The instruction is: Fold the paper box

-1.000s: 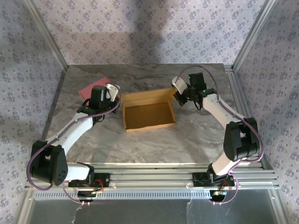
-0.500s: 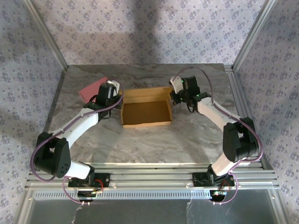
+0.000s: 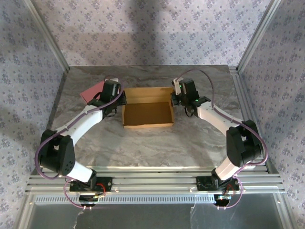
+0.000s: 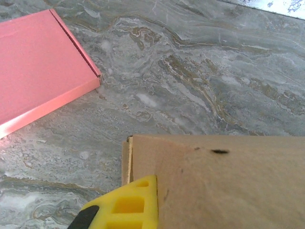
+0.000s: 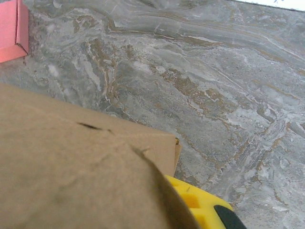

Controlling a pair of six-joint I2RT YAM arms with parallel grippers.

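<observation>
The paper box (image 3: 147,114) is a brown cardboard tray lying open in the middle of the table, with its far flap (image 3: 148,95) raised. My left gripper (image 3: 118,98) is at the flap's far left corner. In the left wrist view one yellow finger (image 4: 128,205) presses against the cardboard (image 4: 228,186), which hides the other finger. My right gripper (image 3: 176,97) is at the far right corner. In its wrist view the cardboard (image 5: 71,176) likewise covers all but one yellow finger (image 5: 198,205). Both grippers (image 4: 159,191) (image 5: 174,191) are shut on the cardboard.
A flat pink box (image 3: 91,90) lies on the marble table (image 3: 143,143) just left of my left gripper, also seen as the pink box (image 4: 38,62) (image 5: 12,31) in both wrist views. Metal frame posts and patterned walls border the table on three sides.
Both arms swung inward and farther back to the box's far corners. The left gripper closed on the cardboard. The box turned from skewed to square with the table.
</observation>
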